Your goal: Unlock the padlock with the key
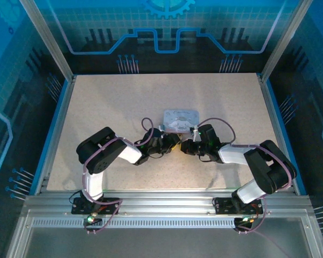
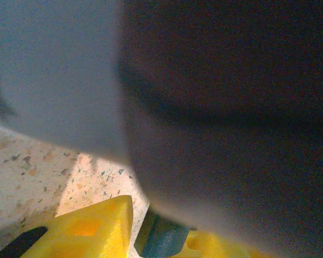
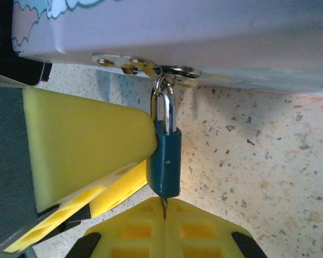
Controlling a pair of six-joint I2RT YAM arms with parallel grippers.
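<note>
Key mostly hidden inside right gripper, tip touching padlock.

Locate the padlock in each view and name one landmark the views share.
Top external: too small to make out, by the near edge of the tin.
Left wrist: padlock at the bottom edge, centre.
Right wrist: centre, hanging from the tin's hasp.
Shared landmark: the tin.

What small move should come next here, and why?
Probably a slight roll of the right hand to turn the key: its blade seems to meet the padlock base, the left hand is closing on the body, and the shackle is shut through the hasp of the tin.
</note>
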